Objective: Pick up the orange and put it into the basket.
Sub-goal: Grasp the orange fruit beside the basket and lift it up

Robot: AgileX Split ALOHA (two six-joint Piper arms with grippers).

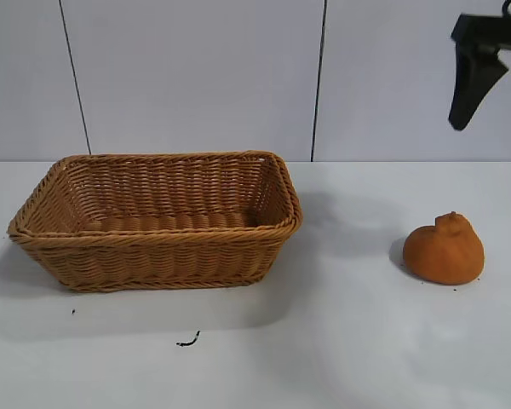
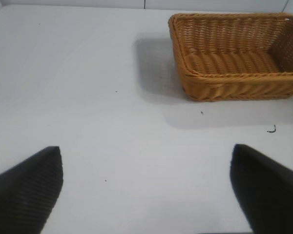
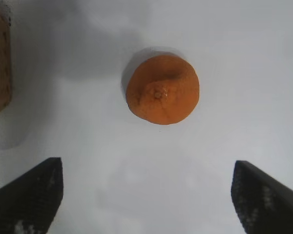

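The right gripper [image 3: 146, 195] hangs high above the white table [image 1: 341, 341], its dark fingers [image 3: 27, 195] spread wide with nothing between them. In the exterior view only one black finger tip shows, at about two o'clock near the upper corner, well above the tabletop. Through the right wrist view the orange [image 3: 162, 88] sits on the bare table beyond the gap of the spread fingers, its small knob facing up at the camera, untouched.

In the exterior view the orange [image 1: 444, 249] rests on the table at about four o'clock from the picture's centre, below the right gripper [image 1: 473, 94] and well apart from the woven wicker basket [image 1: 157, 243]. The basket stands upright at about nine o'clock, with nothing showing inside it. A small dark scrap [image 1: 188, 341] lies on the table just in front of the basket, at about seven o'clock.

The left gripper [image 2: 146, 190] is out of the exterior view; its own wrist view shows its fingers [image 2: 29, 190] wide apart over bare table, with the basket [image 2: 224, 85] farther off at about one o'clock.
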